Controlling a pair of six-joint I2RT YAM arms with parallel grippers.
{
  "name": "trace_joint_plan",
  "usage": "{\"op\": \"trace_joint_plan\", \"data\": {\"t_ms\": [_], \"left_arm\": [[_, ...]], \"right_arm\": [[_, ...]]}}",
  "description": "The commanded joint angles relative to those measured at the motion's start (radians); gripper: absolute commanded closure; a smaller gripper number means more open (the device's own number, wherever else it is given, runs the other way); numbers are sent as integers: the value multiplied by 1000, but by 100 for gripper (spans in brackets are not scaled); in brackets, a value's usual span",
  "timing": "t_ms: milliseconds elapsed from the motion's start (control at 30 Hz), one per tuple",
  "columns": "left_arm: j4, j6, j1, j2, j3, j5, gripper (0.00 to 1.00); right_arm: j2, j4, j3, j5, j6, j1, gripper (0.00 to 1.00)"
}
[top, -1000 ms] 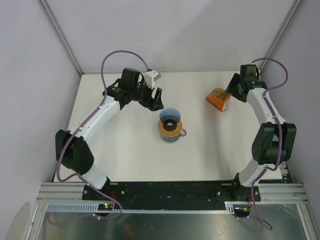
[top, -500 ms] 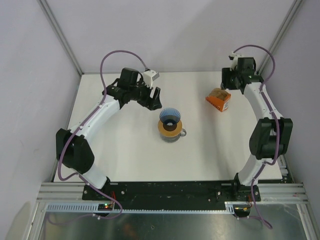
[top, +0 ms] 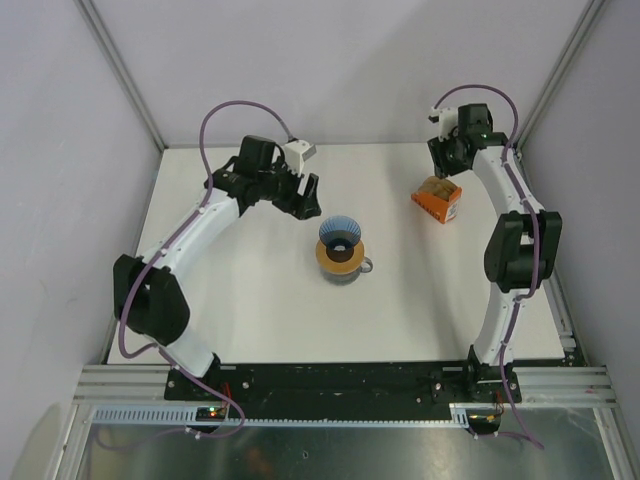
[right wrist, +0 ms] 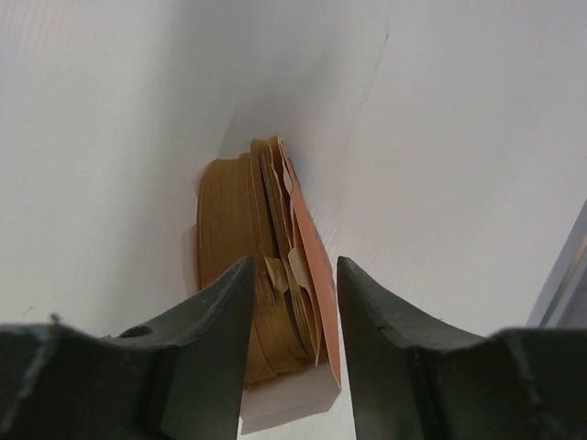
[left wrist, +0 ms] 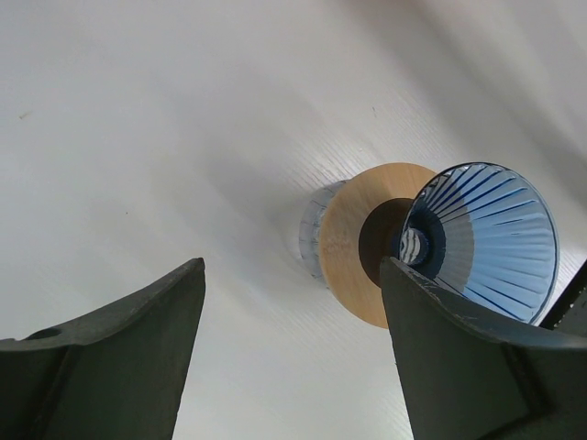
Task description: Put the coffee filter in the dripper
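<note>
The dark-blue dripper [top: 340, 236] sits on a flat orange ring [top: 340, 256] on the grey mug [top: 352, 268] mid-table. In the left wrist view the dripper [left wrist: 491, 240] lies beyond my right finger. My left gripper [top: 309, 201] is open and empty just left of and behind it [left wrist: 289, 353]. No single coffee filter lies apart; brown filters [right wrist: 231, 229] stand stacked in the orange box [top: 437, 199]. My right gripper [top: 443, 172] hangs open above the box, fingertips either side of the stack's top edges [right wrist: 293, 335], holding nothing.
The right wall and a metal corner post [top: 560, 75] run close behind the right arm. The left wall post [top: 120, 75] stands at the back left. The black arm rail [top: 340, 378] lines the near edge.
The right wrist has swung left and back from beside the orange box to above it, fingers now pointing down at the filters. The left arm has barely moved.
</note>
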Motion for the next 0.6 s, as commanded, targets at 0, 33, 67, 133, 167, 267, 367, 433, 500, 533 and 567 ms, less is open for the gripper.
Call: {"op": "trace_joint_plan", "data": {"t_ms": [0,33,67,133,167,267,367,433,500,533,567], "left_arm": [[12,20,14,11,19,-5,19],[11,20,14,12,19,-5,19],[11,20,15,14,18,-4,19],[11,20,15,14,18,-3,19],[12,20,16,13,19,-4,19],[11,21,16,10,18,-3,19],[11,20,18,11,17,-2,19],[11,20,18,14,15,1,19],[11,20,18,15,16,2,19],[11,20,18,15,16,3,19],[11,20,18,16,18,4,19]], "right_arm": [[18,-50,75,22,-64,9,56],[19,-53,74,15,-67,10,57],[22,-57,73,11,-73,11,57],[29,-67,77,24,-82,14,57],[34,-70,77,32,-87,15,57],[42,-74,80,52,-91,16,57],[48,-70,84,74,-94,18,57],[51,-69,85,79,-98,18,58],[55,-70,87,78,-99,19,60],[58,-72,88,79,-99,20,61],[61,-72,90,81,-98,20,64]]}}
